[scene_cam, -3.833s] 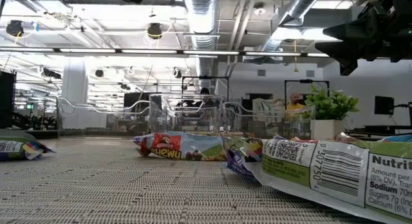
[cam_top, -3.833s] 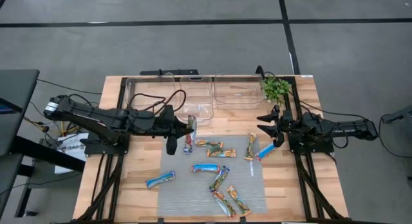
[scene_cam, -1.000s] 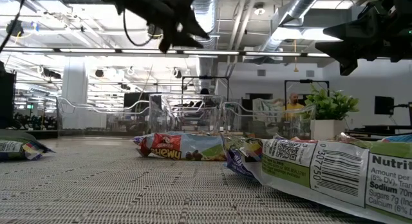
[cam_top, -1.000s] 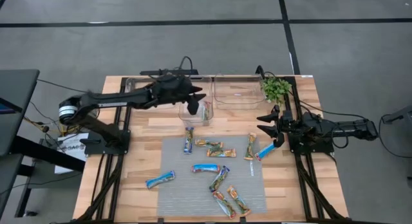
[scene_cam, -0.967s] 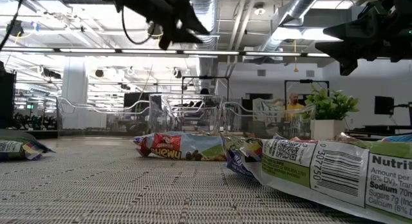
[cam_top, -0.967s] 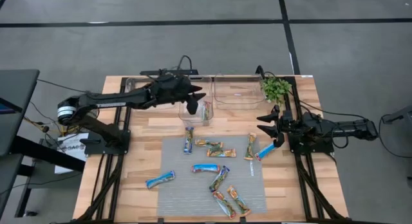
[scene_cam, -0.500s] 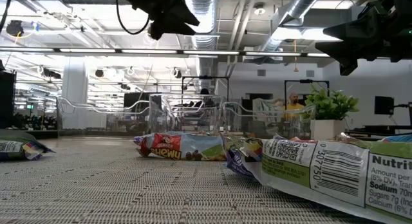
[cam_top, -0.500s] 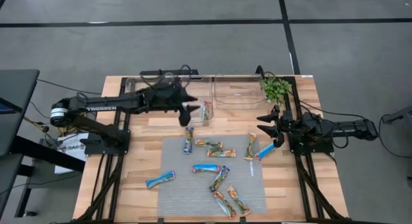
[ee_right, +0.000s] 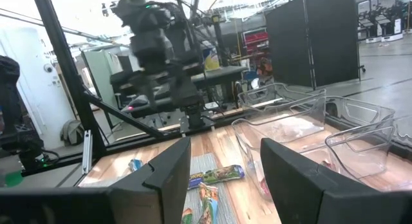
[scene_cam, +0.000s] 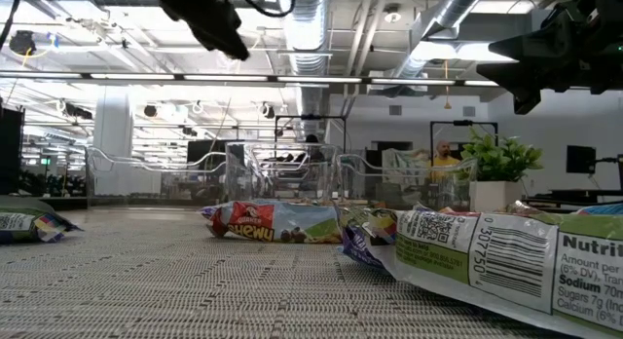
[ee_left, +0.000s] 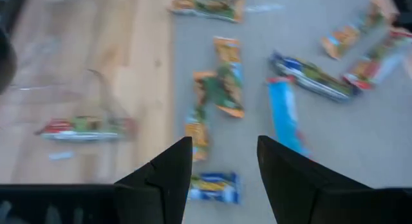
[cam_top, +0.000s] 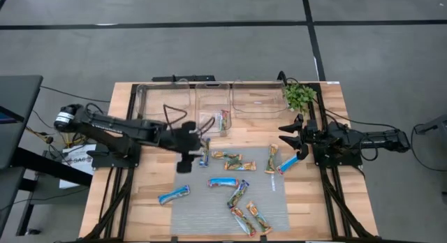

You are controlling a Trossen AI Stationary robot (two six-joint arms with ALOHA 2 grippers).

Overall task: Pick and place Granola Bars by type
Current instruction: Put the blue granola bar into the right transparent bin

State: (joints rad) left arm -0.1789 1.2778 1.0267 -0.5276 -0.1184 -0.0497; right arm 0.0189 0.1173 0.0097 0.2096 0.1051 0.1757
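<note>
Several granola bars lie flat on the grey mat [cam_top: 230, 187]: blue ones [cam_top: 223, 181] [cam_top: 174, 195] and green/orange ones [cam_top: 237, 194] [cam_top: 241, 165]. One green/red bar [cam_top: 223, 122] lies in the middle clear bin [cam_top: 202, 103]. My left gripper [cam_top: 186, 163] hangs open and empty over the mat's far left corner, beside a blue bar [cam_top: 204, 156]; the left wrist view shows that bar [ee_left: 215, 185] under the gap of my left gripper [ee_left: 222, 143]. My right gripper [cam_top: 290, 135] waits open and empty at the table's right side.
Three clear bins [cam_top: 164, 103] [cam_top: 255, 100] stand in a row along the far edge. A small green plant [cam_top: 299, 95] stands at the far right, close to the right arm. Bare wood shows left of the mat [cam_top: 150, 180].
My left gripper has drawn back from above the middle bin toward the table's near edge and slightly left, tipping to point down over the mat's far left corner. Its fingers were nearly closed earlier and are open now. The bar in the bin has stayed where it was.
</note>
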